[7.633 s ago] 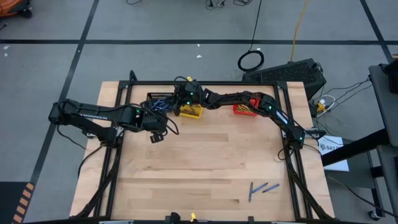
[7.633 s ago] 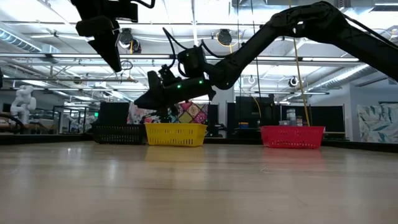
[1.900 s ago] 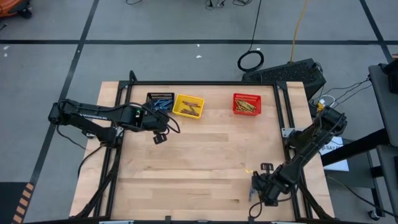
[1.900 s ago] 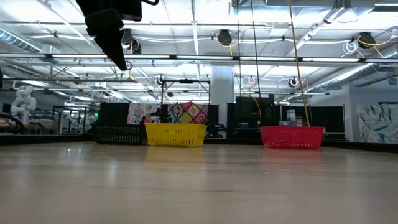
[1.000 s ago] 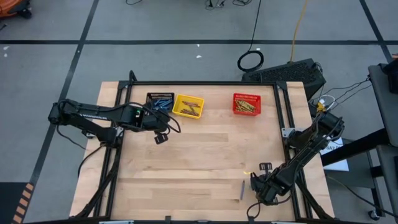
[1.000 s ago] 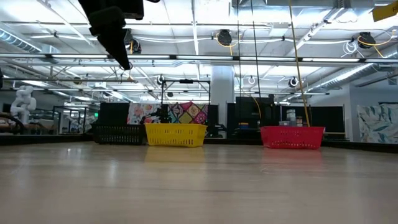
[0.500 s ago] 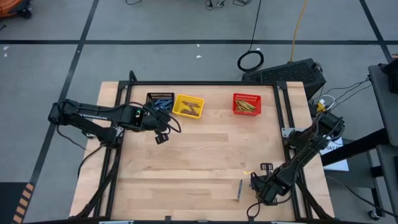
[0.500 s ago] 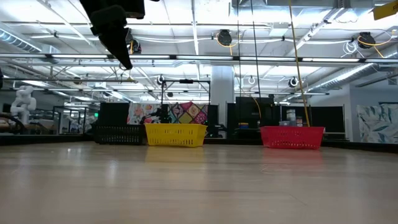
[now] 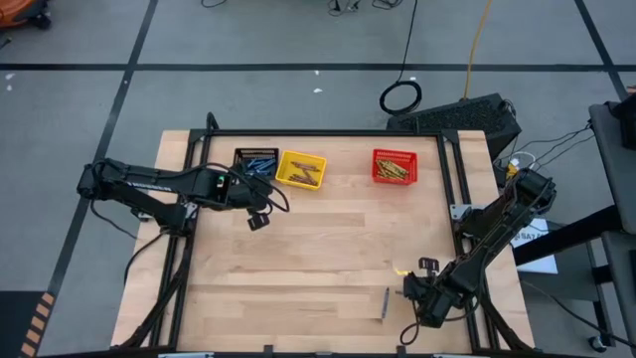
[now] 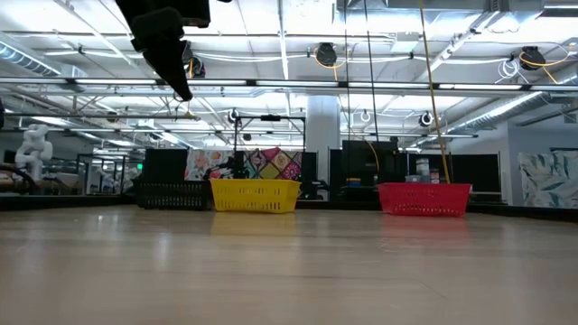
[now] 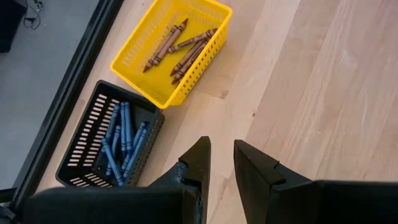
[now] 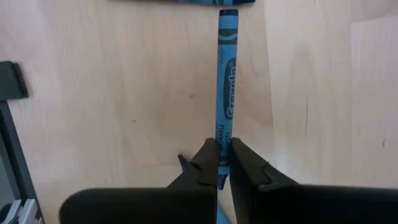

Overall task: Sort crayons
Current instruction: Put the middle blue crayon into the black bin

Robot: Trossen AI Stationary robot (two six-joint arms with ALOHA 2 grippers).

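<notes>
Black basket [image 9: 255, 158], yellow basket [image 9: 301, 169] and red basket [image 9: 394, 166] line the table's [image 9: 318, 259] far edge.

Bright even overhead light, ceiling strip lamps [image 10: 271, 83] glaring above the yellow basket [image 10: 256, 195], soft faint shadows beneath it, near tabletop [image 10: 289, 280] blurred

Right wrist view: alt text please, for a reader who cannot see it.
The right end effector is shut on a blue crayon that points away over the wooden table. Another blue crayon lies crosswise just beyond its far end.
</notes>
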